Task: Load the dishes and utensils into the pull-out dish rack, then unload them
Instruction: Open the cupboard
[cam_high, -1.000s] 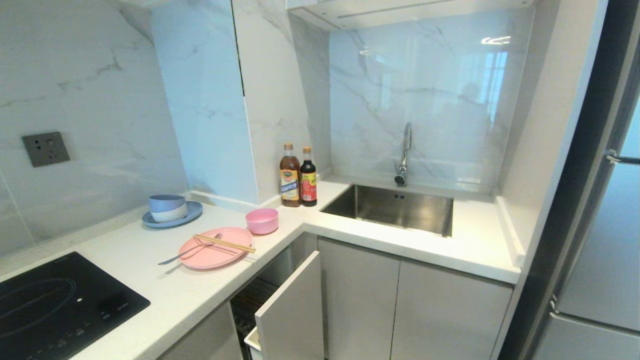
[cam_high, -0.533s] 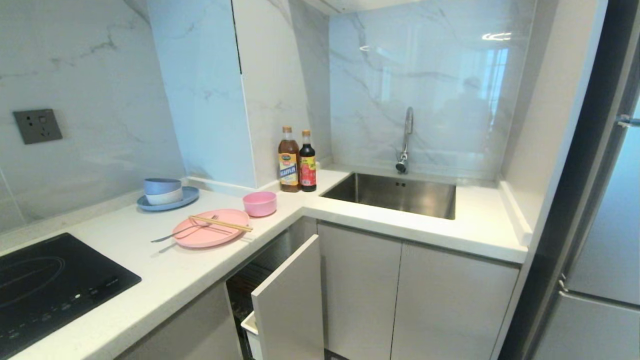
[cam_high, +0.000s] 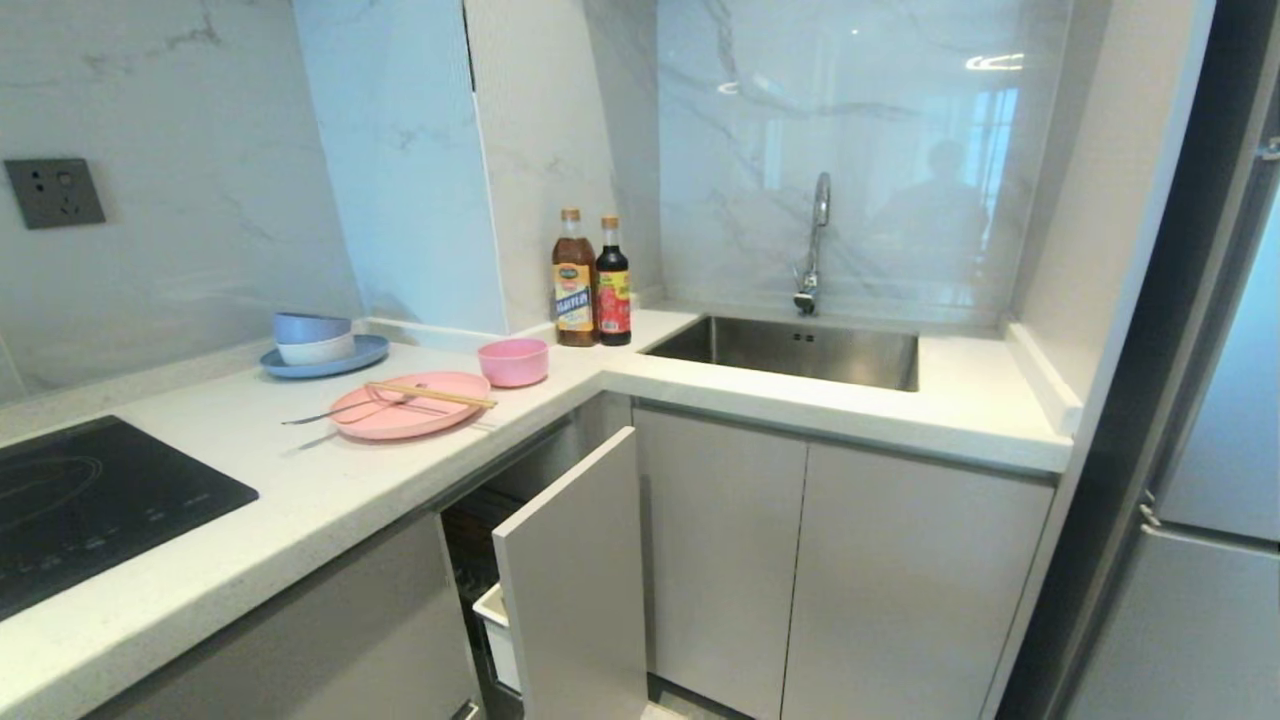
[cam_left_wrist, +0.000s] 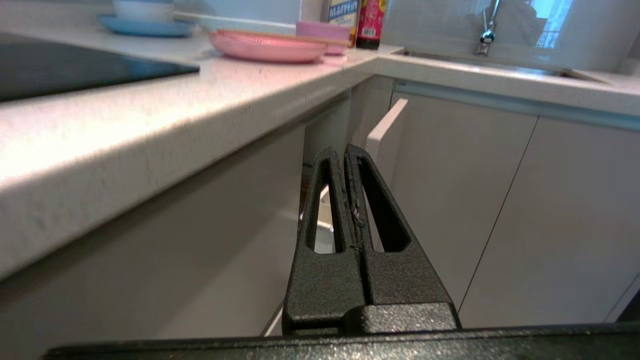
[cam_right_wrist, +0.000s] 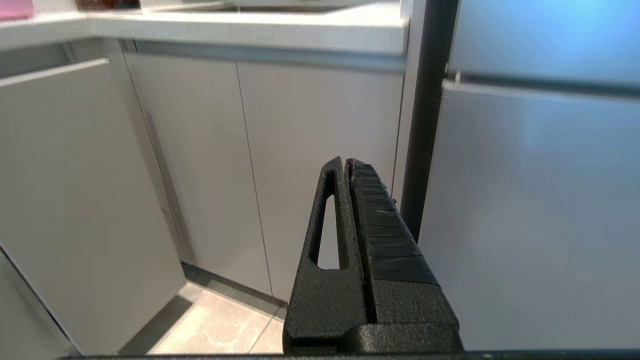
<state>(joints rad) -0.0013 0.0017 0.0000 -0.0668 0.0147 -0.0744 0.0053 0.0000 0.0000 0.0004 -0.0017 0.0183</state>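
Torso bending lower, view sinking twd pull-out dish rack (cam_high: 570, 570). Left gripper (cam_left_wrist: 345, 155), right gripper (cam_right_wrist: 347, 167) jaws together, empty. Plate (cam_high: 405, 410) not loaded yet.

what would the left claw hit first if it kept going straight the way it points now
Likely the pale front panel of the pull-out dish rack, around its near edge, or the gap just beside it. The shut left claw aims right at that edge, though depth is hard to judge.
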